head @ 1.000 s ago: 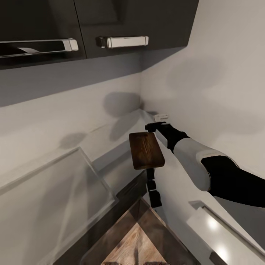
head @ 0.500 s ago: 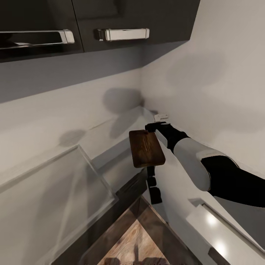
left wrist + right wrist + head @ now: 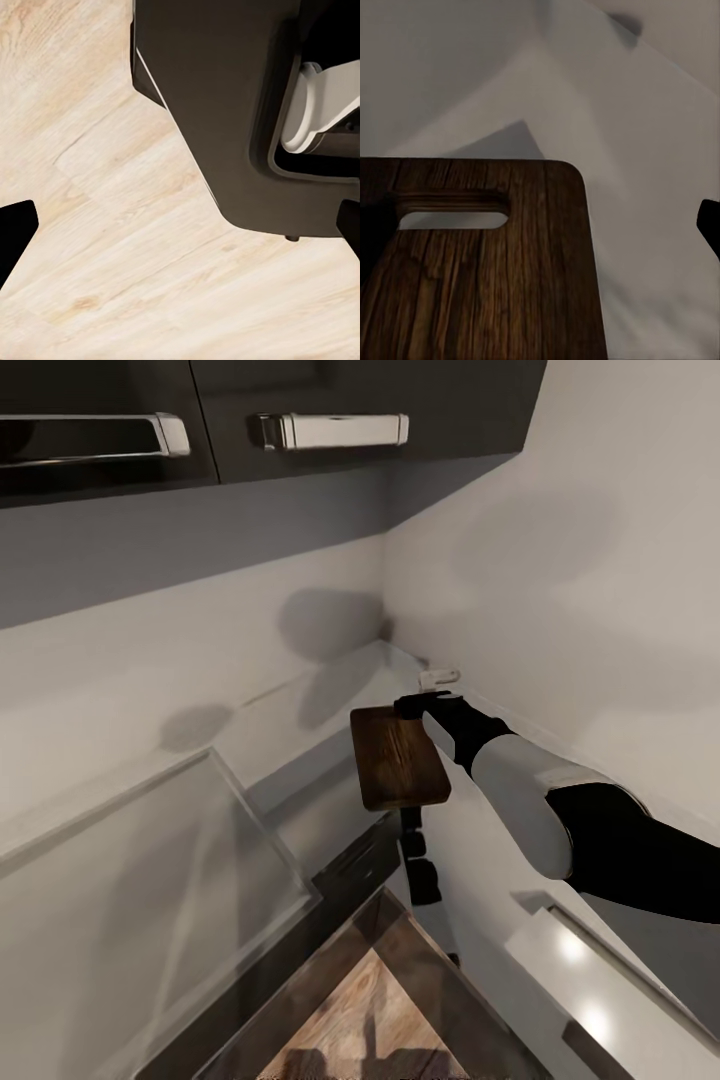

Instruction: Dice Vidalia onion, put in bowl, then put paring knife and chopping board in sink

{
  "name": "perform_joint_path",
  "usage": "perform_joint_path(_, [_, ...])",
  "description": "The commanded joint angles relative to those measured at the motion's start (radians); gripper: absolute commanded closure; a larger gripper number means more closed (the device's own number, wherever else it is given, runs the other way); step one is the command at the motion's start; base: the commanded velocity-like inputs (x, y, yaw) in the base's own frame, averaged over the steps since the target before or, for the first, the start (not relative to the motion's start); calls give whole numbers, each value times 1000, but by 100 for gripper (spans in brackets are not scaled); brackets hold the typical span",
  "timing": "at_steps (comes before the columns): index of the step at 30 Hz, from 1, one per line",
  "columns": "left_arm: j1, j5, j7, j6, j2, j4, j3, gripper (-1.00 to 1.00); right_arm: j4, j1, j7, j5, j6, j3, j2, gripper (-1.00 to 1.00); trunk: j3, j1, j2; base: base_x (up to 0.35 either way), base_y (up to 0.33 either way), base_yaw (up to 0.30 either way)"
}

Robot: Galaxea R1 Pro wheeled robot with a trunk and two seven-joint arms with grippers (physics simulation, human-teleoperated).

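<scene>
Not held in the head view: the chopping board (image 3: 399, 758), dark brown and roughly level, the right end effector at its far end, fingers wide open, one over the board near the slot hole, close to the corner where two pale walls meet. Shifted slightly downward across the last second: the whole picture, upper cabinets (image 3: 270, 410) and their chrome handles sliding toward 12 o'clock, more wood-plank floor (image 3: 365, 1015) opening at 6 o'clock, so a camera move, the board sliding up with the scene, nearer the right hand, while the arm stays put in view. Seen from the right wrist: the board's rounded corner and slot (image 3: 454, 220) against blank wall. From the left wrist: pale floor planks and dark robot body; left end effector state impossible to tell. Probably reaching for the board to take it to the sink, with the sink itself not yet ahead; board drop-off still to do.
</scene>
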Motion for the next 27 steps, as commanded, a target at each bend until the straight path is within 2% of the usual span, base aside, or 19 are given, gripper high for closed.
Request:
perform_joint_path(1, [0, 9, 0, -1, 0, -1, 0, -100, -2, -1, -4, 1, 8, 8, 0, -100, -3, 1, -2, 0, 0, 0])
perform_joint_path(11, [0, 9, 0, -1, 0, -1, 0, -100, -2, 0, -4, 1, 7, 9, 0, -100, -20, 1, -2, 0, 0, 0])
perform_joint_path(13, [0, 9, 0, -1, 0, -1, 0, -100, -2, 0, -4, 2, -14, 9, 0, -100, -22, 1, -2, 0, 0, 0])
perform_joint_path(17, [-1, 9, 0, -1, 0, -1, 0, -100, -1, -1, -4, 3, -39, 9, 0, -100, -24, 1, -2, 4, 0, 0])
perform_joint_path(27, [-1, 9, -1, -1, 0, 0, 0, -100, 0, 0, -4, 3, -45, 10, 0, -100, -24, 1, -2, 47, 0, 0])
